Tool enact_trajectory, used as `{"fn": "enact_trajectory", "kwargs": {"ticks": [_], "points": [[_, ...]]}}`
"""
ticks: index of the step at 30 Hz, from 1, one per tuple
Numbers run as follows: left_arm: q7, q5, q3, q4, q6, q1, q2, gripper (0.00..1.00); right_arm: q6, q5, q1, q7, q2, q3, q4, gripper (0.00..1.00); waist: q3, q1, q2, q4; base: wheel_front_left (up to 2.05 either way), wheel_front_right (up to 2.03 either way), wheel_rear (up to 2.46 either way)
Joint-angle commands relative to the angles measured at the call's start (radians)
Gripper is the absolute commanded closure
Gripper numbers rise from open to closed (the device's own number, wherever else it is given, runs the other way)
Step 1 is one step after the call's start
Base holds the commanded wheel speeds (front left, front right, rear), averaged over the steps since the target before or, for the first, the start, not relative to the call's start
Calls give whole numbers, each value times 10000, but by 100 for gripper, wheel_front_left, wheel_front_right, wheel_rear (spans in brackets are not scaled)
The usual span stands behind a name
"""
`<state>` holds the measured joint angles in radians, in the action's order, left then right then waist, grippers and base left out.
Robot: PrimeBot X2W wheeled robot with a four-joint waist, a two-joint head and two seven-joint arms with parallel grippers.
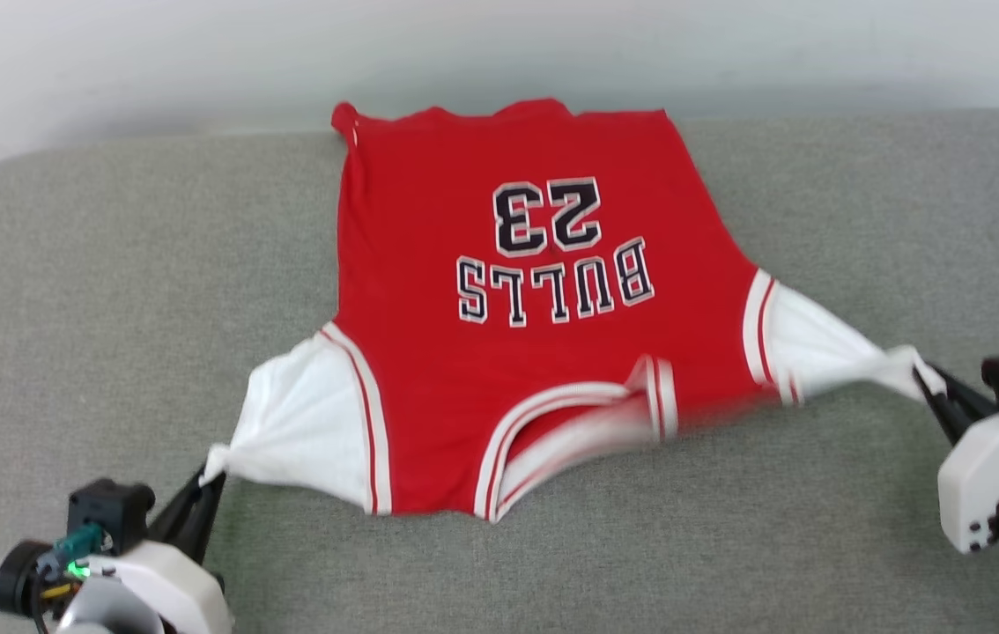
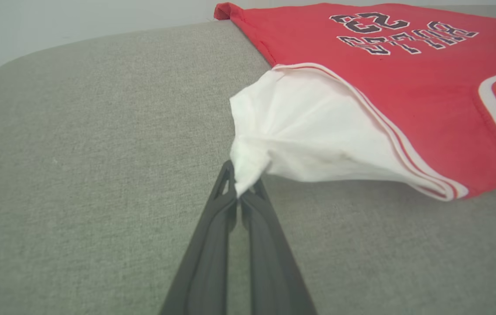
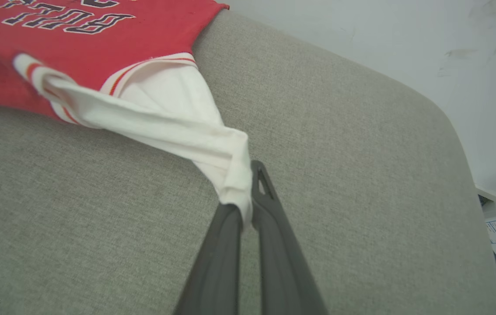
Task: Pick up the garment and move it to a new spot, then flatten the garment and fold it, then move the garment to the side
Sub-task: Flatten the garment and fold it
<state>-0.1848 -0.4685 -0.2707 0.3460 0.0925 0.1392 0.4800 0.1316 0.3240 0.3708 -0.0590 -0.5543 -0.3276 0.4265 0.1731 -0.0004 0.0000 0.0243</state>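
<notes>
Over the near left corner of the grey cushion [image 1: 112, 264], the left gripper [image 1: 209, 480] is clenched on the bunched tip of the garment's left sleeve [image 1: 297, 423]. In the left wrist view its two dark fingers [image 2: 213, 245] pinch the white cloth between their tips, and the sleeve fans out taut from that point, its near edge raised off the cushion. The garment [image 1: 429, 220] lies spread front up across the middle of the cushion, with its hem along the cushion's far edge and its striped collar [image 1: 552, 423] towards the near edge. The black lettering [image 1: 552, 282] reads upside down from the head. The collar looks blurred and partly lifted. The right sleeve [image 1: 825, 352] is drawn to a narrow twist towards the cushion's near right side, where the right gripper [image 1: 927, 379] grips its end, jaws closed tight on the white fabric, which wraps over one fingertip in the right wrist view
</notes>
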Motion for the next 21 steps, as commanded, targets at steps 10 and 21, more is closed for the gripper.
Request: {"fn": "enact_trajectory", "kwargs": {"ticks": [10,21], "points": [[556,-462,154,-589,-343,-1970,436,100,-19,1541,-2201,-999,-796,172,-903,100,-1254,4,0,-217,0,0,0],[1264,-721,-231,-1992,-456,-3800,668,100,-17,2540,-4191,-2323,-1025,585,-2039,100,-1773,4,0,-328,0,0,0]]}}
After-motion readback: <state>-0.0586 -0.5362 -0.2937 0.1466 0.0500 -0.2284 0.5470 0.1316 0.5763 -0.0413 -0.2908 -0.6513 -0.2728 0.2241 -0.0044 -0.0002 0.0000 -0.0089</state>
